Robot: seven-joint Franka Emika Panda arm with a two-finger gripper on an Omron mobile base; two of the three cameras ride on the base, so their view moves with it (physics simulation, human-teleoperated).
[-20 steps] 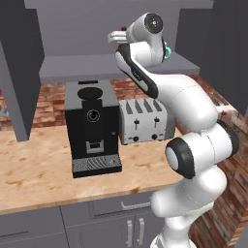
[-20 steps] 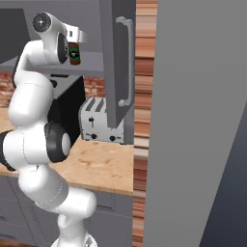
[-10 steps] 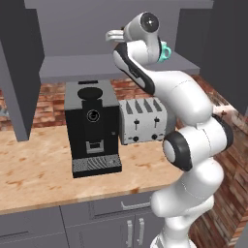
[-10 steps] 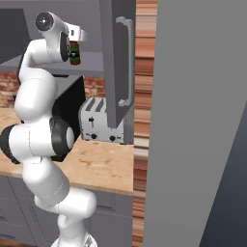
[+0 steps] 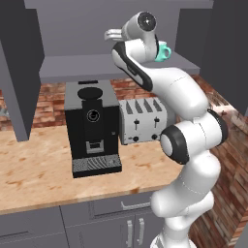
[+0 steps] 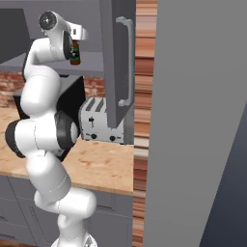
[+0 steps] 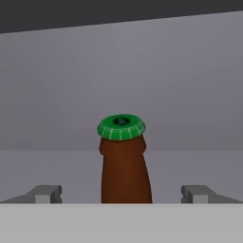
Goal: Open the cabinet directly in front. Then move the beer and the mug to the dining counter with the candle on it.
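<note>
Since 1 second ago your arm has swung its hand further into the open cabinet (image 5: 97,68), so the gripper (image 7: 121,194) now spreads wide around the beer (image 7: 124,161) on the shelf (mug (image 5: 162,51) beside), ready to close.

Grey wall cabinet (image 5: 111,34), doors open: we note the brown glass bottle (image 7: 124,163) standing between the end effector's (image 7: 121,194) spread fingers; teal ceramic mug (image 5: 163,51) nearby; rear wall behind.
</note>
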